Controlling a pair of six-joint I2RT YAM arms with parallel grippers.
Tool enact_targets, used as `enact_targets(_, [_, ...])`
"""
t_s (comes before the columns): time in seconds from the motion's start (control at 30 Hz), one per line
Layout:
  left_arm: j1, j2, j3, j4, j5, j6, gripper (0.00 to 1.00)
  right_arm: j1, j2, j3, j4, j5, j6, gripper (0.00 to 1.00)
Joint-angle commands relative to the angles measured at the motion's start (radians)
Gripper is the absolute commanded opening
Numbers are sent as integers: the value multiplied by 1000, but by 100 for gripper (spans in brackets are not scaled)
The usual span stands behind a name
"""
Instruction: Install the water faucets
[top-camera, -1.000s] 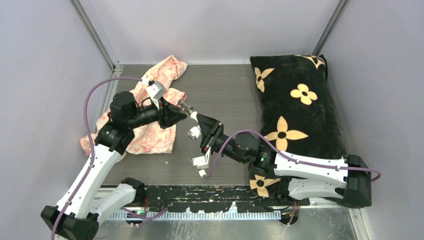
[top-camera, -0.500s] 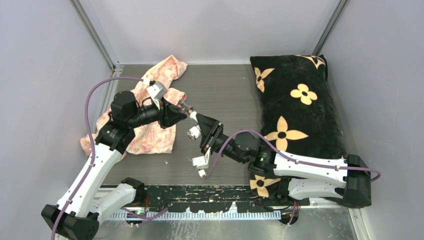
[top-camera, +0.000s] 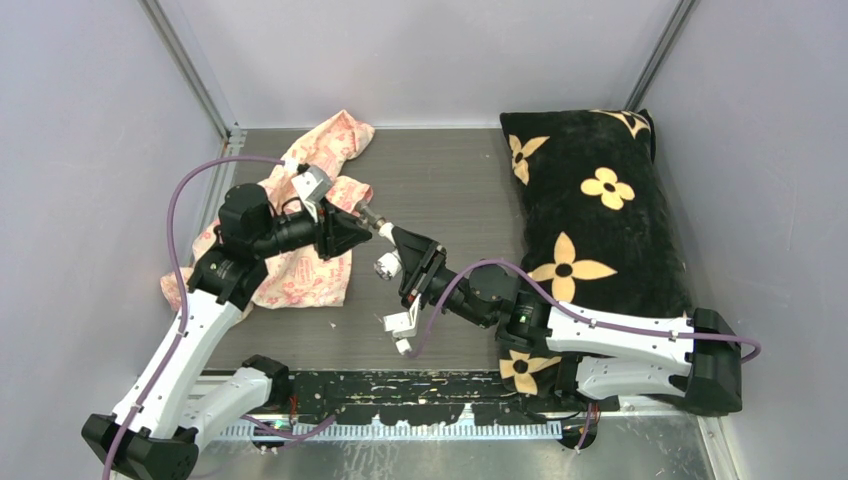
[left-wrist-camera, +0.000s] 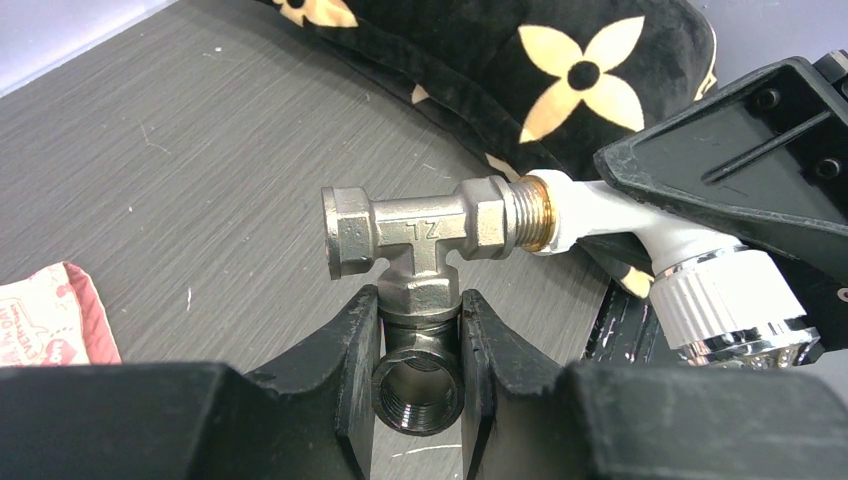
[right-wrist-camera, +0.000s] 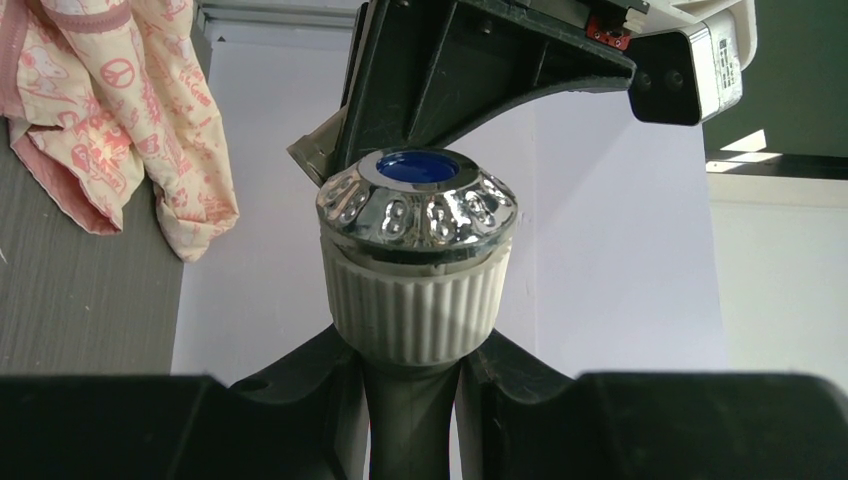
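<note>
My left gripper (left-wrist-camera: 418, 302) is shut on the stem of a grey metal tee fitting (left-wrist-camera: 420, 235), held above the table. My right gripper (right-wrist-camera: 410, 372) is shut on the body of the white tap (left-wrist-camera: 610, 215), just under its ribbed knob (right-wrist-camera: 416, 200) with the blue centre. The tap's brass threaded tip (left-wrist-camera: 538, 212) sits in the fitting's right port, with a few threads showing. In the top view the two grippers meet mid-table: left gripper (top-camera: 362, 222), right gripper (top-camera: 397, 242), knob (top-camera: 388, 265) sticking out to the side.
A pink patterned cloth (top-camera: 320, 200) lies under and behind the left arm. A black pillow with gold flowers (top-camera: 590, 210) fills the right side of the table. Grey walls enclose the table on three sides.
The left wrist with the fitting has shifted very slightly to the left. Both grips are unchanged and the right arm is still.
</note>
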Motion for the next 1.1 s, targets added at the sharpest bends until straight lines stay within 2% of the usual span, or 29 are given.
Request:
enact_targets(0.0, [3, -39, 33, 59, 56, -13, 0, -3, 10, 16, 57, -3, -29, 1])
enact_targets(0.67, [2, -42, 37, 5, 111, 22, 0, -4, 53, 44, 92, 28, 23, 1])
enact_targets(1.07, [3, -51, 22, 31, 112, 16, 0, -3, 84, 15, 253, 37, 303, 1])
